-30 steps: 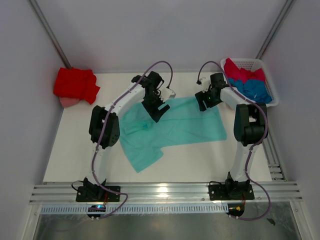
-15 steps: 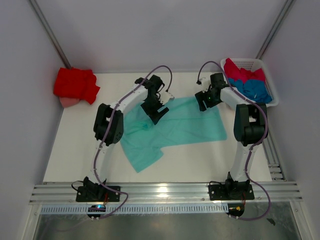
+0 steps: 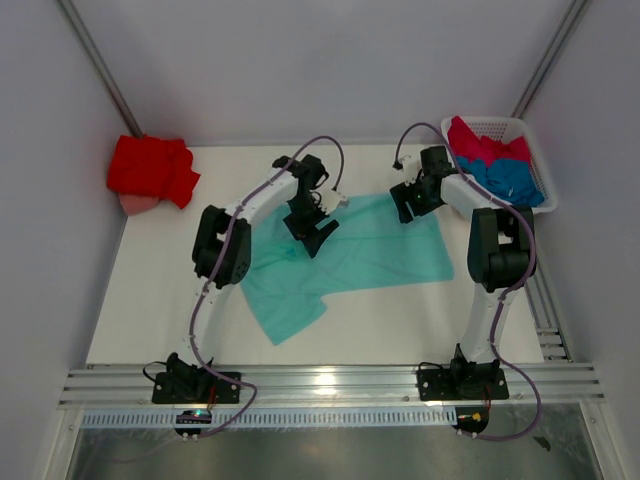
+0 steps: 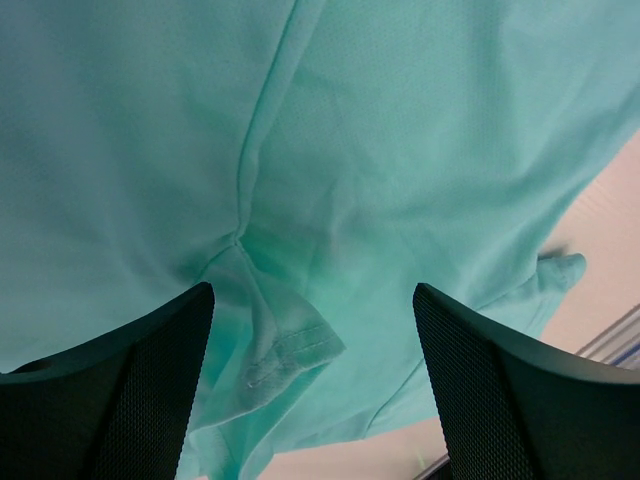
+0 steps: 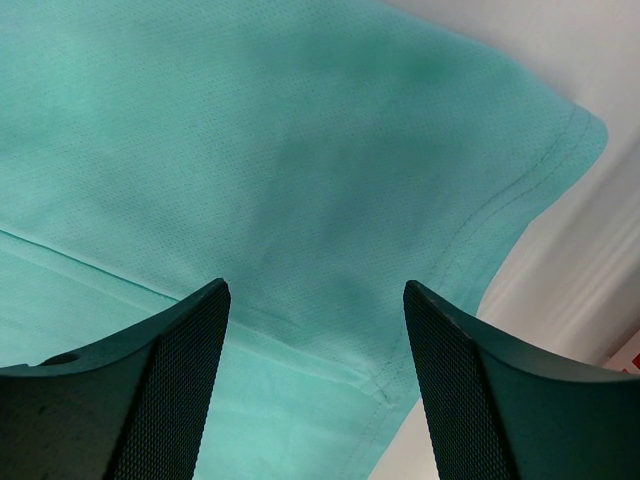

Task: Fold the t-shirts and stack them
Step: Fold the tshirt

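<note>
- Mint-teal t-shirt (image 3: 360, 255) lies spread flat on the desk (image 3: 140, 310) at the middle of the top view, with one sleeve trailing toward the lower left of the frame.
- The left pincer (image 4: 312, 295) hangs over the shirt's upper left part, above a sleeve seam and a turned-up hem. Its jaws are spread wide and grip nothing.
- The right pincer (image 5: 315, 290) hangs over the shirt's upper right corner, where the stitched edge meets bare desk. Its jaws likewise stand wide apart with nothing between them.
- Whether either pincer's fingertips touch the cloth cannot be told.
- The desk is a plain off-white surface with metal rails (image 3: 330, 385) running along the bottom of the frame. Pale grey walls (image 3: 300, 70) close it in on three sides.
- A red t-shirt (image 3: 150, 168) sits crumpled at the upper left, on the desk's far corner, and a pale pink patch shows under its lower edge.
- A white slatted basket (image 3: 500, 122) stands at the upper right. It holds a crimson-pink t-shirt (image 3: 485, 147) and a blue t-shirt (image 3: 512, 178) bunched together.
- Count: four t-shirts, one of each colour; one basket; two arms, each with one pincer.
</note>
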